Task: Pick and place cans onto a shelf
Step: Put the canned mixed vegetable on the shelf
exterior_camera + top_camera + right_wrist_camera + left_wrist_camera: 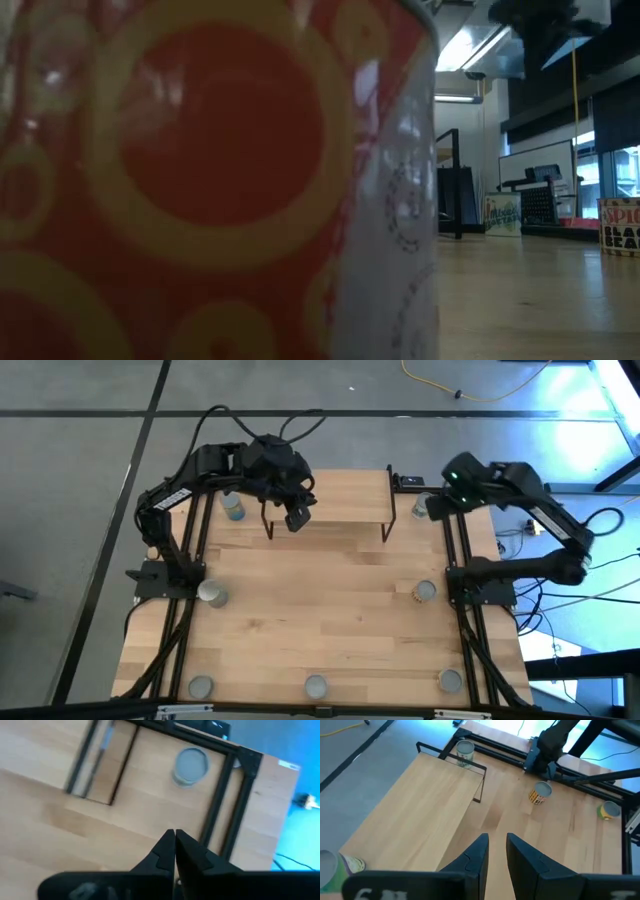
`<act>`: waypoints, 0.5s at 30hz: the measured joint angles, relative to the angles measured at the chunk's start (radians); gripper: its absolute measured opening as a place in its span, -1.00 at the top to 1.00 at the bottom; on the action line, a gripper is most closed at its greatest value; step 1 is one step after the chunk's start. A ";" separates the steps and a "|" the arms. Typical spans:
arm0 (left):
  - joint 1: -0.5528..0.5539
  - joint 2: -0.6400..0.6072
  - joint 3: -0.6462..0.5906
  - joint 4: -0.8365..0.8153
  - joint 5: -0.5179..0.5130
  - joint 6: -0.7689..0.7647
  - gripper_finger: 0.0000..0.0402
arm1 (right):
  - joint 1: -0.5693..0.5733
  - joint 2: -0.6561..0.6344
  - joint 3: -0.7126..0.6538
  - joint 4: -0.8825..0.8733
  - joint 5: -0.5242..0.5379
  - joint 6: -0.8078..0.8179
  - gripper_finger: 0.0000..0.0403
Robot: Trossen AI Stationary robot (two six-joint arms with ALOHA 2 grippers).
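My pale wood tabletop (330, 620) sits on grey concrete floor (70, 460). Seven silver-topped metal cans (315, 685) stand on it: three along the near edge, two mid-table, two flanking the empty light-wood shelf on black legs (340, 495). Left gripper (296, 518) hangs over the shelf's left end, fingers (475, 857) narrowly parted, empty. Right gripper (175, 851), pressed closed, hovers near the far-right can (190, 765).

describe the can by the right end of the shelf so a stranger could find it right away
Start at the shelf, the small raised board on black legs at the table's far edge. Just past its right legs, beside the right arm's black frame, stands one can. It is the only can at that end; the other near the shelf sits off its left end.
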 joint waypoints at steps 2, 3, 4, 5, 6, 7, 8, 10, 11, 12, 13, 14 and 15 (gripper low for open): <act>0.000 0.000 0.000 -0.001 0.000 0.000 0.70 | -0.059 0.040 0.000 0.017 -0.005 -0.042 0.91; 0.000 0.000 0.000 -0.003 0.000 0.001 0.70 | -0.087 0.061 0.000 0.031 -0.015 -0.061 0.91; 0.000 0.000 0.000 -0.003 0.000 0.001 0.70 | -0.113 0.079 0.000 0.049 -0.033 -0.068 0.91; 0.000 0.000 0.000 -0.003 0.000 0.001 0.70 | -0.139 0.097 0.000 0.066 -0.054 -0.072 0.91; 0.000 0.000 0.000 -0.004 0.000 0.001 0.70 | -0.164 0.114 0.000 0.078 -0.076 -0.080 0.91; 0.000 0.000 0.000 -0.007 0.000 0.001 0.70 | -0.185 0.130 0.000 0.088 -0.100 -0.094 0.91; 0.000 0.000 0.000 -0.013 0.000 0.001 0.70 | -0.203 0.145 0.000 0.096 -0.115 -0.115 0.91; 0.000 0.000 0.000 -0.026 0.000 0.001 0.70 | -0.235 0.174 0.000 0.105 -0.137 -0.136 0.91; 0.000 0.000 0.000 -0.033 0.000 0.001 0.70 | -0.249 0.187 0.000 0.114 -0.152 -0.137 0.91; 0.000 0.000 0.000 -0.039 0.000 0.001 0.70 | -0.262 0.202 0.000 0.123 -0.160 -0.137 0.91; 0.000 0.000 0.000 -0.044 0.000 0.001 0.70 | -0.272 0.217 0.000 0.129 -0.162 -0.140 0.91; 0.000 0.000 0.000 -0.049 0.000 0.001 0.70 | -0.280 0.230 0.000 0.137 -0.162 -0.142 0.91; 0.000 0.000 0.000 -0.054 0.000 0.001 0.70 | -0.286 0.245 0.000 0.141 -0.161 -0.145 0.91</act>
